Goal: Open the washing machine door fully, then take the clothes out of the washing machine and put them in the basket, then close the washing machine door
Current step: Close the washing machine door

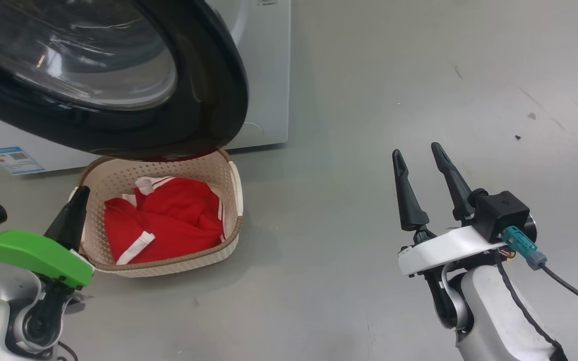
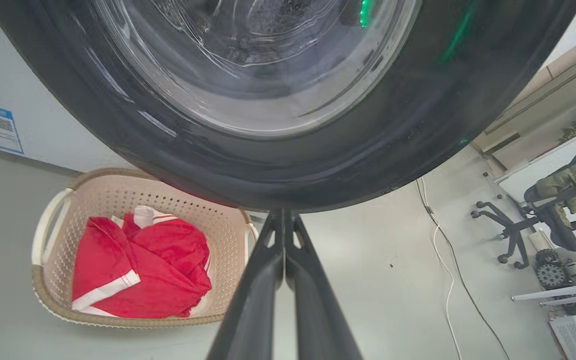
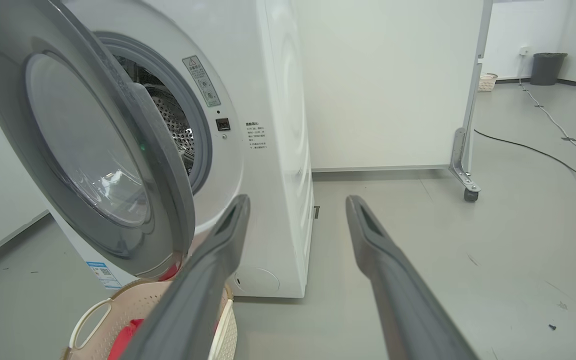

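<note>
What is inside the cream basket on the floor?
Red clothes with white stripe trim lie heaped in the basket. The washing machine door covers its far rim in the head view. The clothes hide its bottom, so anything beneath cannot be seen.

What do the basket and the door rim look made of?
Cream perforated basket: likely moulded plastic, matte, with regular punched holes. Round washing machine door: glossy black rim, probably plastic, showing reflections; clear bulging centre looks like glass.
</note>
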